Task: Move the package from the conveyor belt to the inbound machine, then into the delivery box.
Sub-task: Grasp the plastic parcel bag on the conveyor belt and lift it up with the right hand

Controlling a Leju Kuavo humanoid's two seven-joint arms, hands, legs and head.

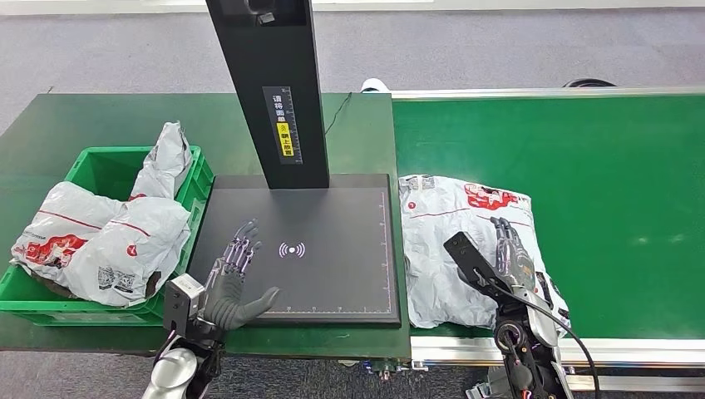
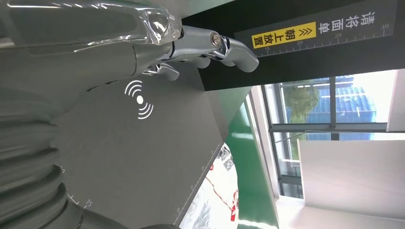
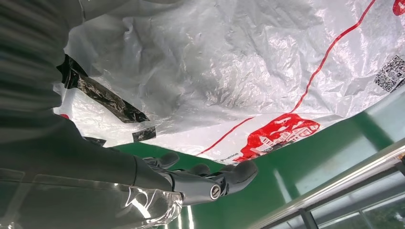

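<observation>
On the green conveyor belt [image 1: 599,166], just to the right of the black scanner plate [image 1: 332,224], lies the package [image 1: 453,241], a white plastic mailing bag with red print and a thin red line. Its left edge comes close to the plate's right edge, and I cannot tell if the two touch. The right hand [image 1: 511,253] is above the right part of this package, fingers stretched forward and a little apart. In the right wrist view the right hand [image 3: 191,183] is seen beside the crumpled bag [image 3: 229,71] with green belt [image 3: 267,186] between the fingertips and the bag's edge, so it has no hold of anything there.

Over the plate's near left part is the left hand [image 1: 237,278], flat, with fingers spread toward the white wireless mark [image 1: 291,249] in the plate's middle; it holds nothing. The left wrist view shows the same mark [image 2: 140,100] under the extended silver fingers [image 2: 215,45], and whether the palm touches the plate I cannot tell.

From the plate's far edge rises a black post [image 1: 270,83] with a label in yellow and white characters [image 1: 285,125]. To the left of the plate stands a green delivery box [image 1: 100,166], with several white bags [image 1: 100,237] heaped in it and hanging over its rim.
</observation>
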